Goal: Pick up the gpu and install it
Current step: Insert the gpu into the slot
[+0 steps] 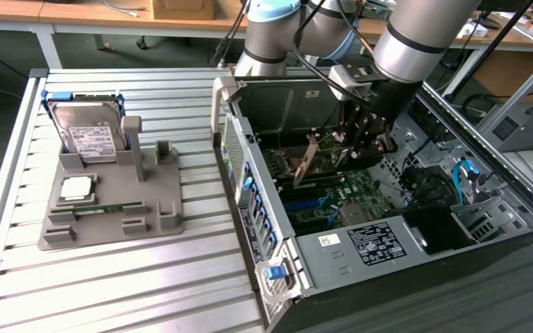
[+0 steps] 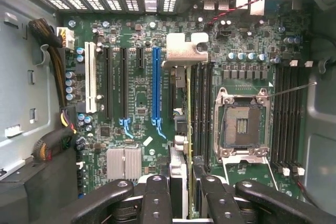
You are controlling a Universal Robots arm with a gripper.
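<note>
The gpu (image 2: 187, 108) is seen edge-on in the wrist view, a thin card with its silver end bracket (image 2: 185, 51) at the far end. My gripper (image 2: 185, 199) is shut on it, one black finger (image 2: 155, 198) on each side. The card hangs over the green motherboard (image 2: 131, 103), just beside the long blue slot (image 2: 156, 85). I cannot tell whether it touches the board. In the exterior view the gripper (image 1: 348, 154) reaches down into the open computer case (image 1: 276, 277), with the gpu (image 1: 308, 161) standing upright below it.
A grey fixture (image 1: 109, 208) on the slatted table holds a silver hard drive (image 1: 91, 135), a square chip (image 1: 75, 187) and a green memory stick (image 1: 100, 208). Case walls, cable bundles (image 2: 52, 61) and the bare processor socket (image 2: 241, 124) surround the card.
</note>
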